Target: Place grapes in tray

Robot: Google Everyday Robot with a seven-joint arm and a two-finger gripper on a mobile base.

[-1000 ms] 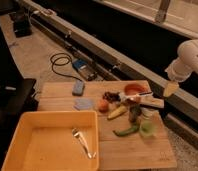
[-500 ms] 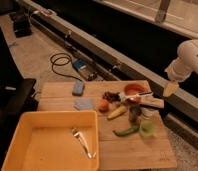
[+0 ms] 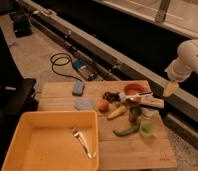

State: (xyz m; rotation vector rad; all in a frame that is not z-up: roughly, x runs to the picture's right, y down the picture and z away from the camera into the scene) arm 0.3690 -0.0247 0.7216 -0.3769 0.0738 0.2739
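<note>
You are looking at the yellow tray (image 3: 27,150) sitting near left on the wooden board (image 3: 137,152). The gripper (image 3: 170,89) is hovering past the board's far right edge, and you cannot tell whether it is spread or closed. The grapes (image 3: 111,96) are lying mid-board, outside the tray, just beyond the orange-red fruit (image 3: 103,105).

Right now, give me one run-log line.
end effector: right of board, apart from grapes | grapes: on board, outside tray | task: not done

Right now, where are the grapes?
In the camera view, the grapes sit on the wooden board right of centre, between the orange-red fruit and the red bowl, outside the yellow tray; the gripper hovers off the board's right edge.
</note>
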